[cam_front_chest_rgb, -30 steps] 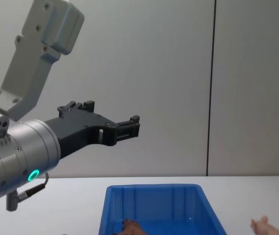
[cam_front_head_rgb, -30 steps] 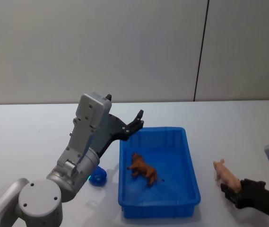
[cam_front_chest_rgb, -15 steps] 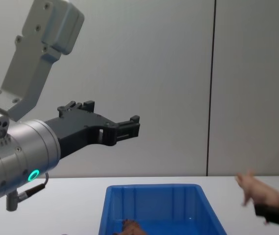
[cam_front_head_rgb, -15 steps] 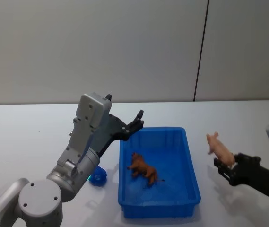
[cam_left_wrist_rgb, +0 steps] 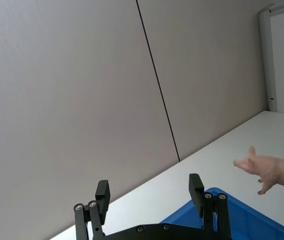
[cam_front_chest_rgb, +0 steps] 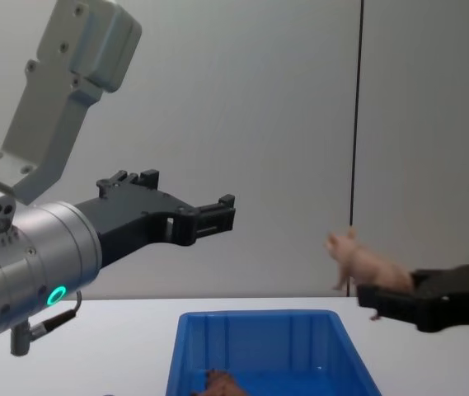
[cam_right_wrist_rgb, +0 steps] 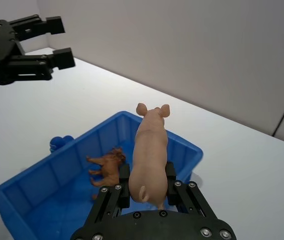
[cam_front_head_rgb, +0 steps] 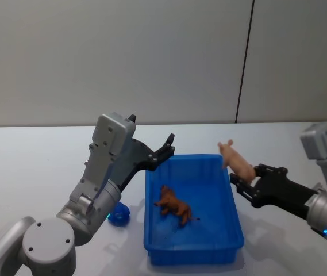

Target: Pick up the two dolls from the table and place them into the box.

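Right gripper [cam_front_head_rgb: 245, 183], clenched on the pig doll [cam_front_head_rgb: 236, 163], has risen to the box [cam_front_head_rgb: 192, 256] rim; brown doll [cam_front_head_rgb: 173, 207] inside. Next: carry inward, release; left gripper [cam_front_head_rgb: 166, 147] spread, parked over box's far corner.

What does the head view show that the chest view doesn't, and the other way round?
Head over chest: the whole brown doll lying in the box, and a small blue object on the table beside it. Chest over head: the side-on gap between the pale doll and the box rim. Both: the open left pincer raised near the box's far left corner, and the right pincer shut on the pale doll.
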